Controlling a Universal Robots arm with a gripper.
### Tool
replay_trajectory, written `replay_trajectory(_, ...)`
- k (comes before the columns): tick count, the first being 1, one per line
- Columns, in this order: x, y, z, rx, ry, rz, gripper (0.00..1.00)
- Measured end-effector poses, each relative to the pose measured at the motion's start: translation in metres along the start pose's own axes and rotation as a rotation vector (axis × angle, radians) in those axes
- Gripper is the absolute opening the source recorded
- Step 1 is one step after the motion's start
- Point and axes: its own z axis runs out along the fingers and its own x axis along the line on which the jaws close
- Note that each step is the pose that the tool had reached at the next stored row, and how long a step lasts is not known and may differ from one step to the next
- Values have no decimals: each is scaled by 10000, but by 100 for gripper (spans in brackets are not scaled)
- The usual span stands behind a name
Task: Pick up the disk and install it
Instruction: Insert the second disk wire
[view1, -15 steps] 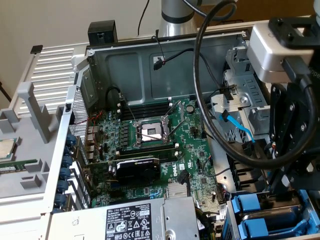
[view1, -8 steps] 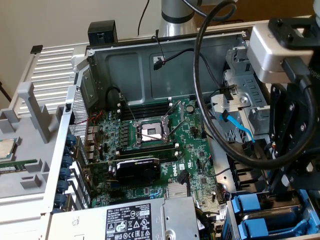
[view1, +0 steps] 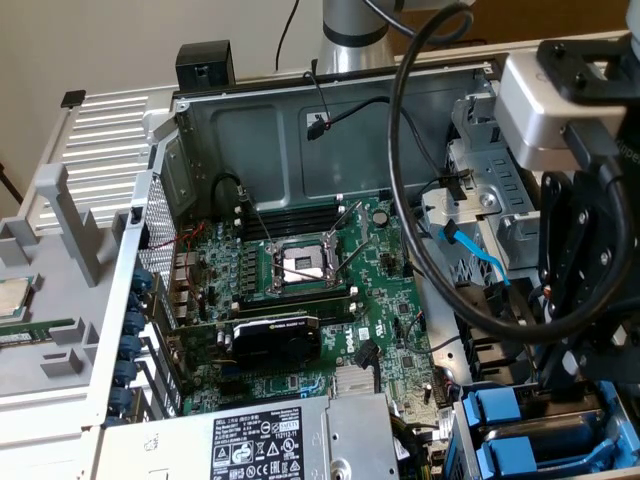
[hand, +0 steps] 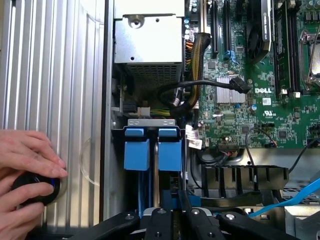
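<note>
My gripper (hand: 175, 214) hangs over the drive bay (hand: 150, 122) at the edge of the open computer case. Its black fingers (hand: 159, 220) stand close together. A strip of bright blue plastic, part of the drive carriers in the bay, shows behind them, and the jaws hold nothing. The disk's labelled face is hidden. In the exterior view the gripper (view1: 585, 360) is at the right, just above the blue carriers (view1: 500, 412).
Two blue carrier handles (hand: 136, 150) (hand: 170, 150) sit side by side in the bay. Near the bay are the silver power supply (hand: 147, 45), black cables (hand: 200, 85) and the green motherboard (hand: 260, 100). A person's hand (hand: 25, 155) rests on a black knob (hand: 35, 187) outside the case.
</note>
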Motion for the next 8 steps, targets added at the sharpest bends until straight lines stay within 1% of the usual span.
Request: replay_trajectory(8, -4, -2, 16, 0, -33, -3, 16)
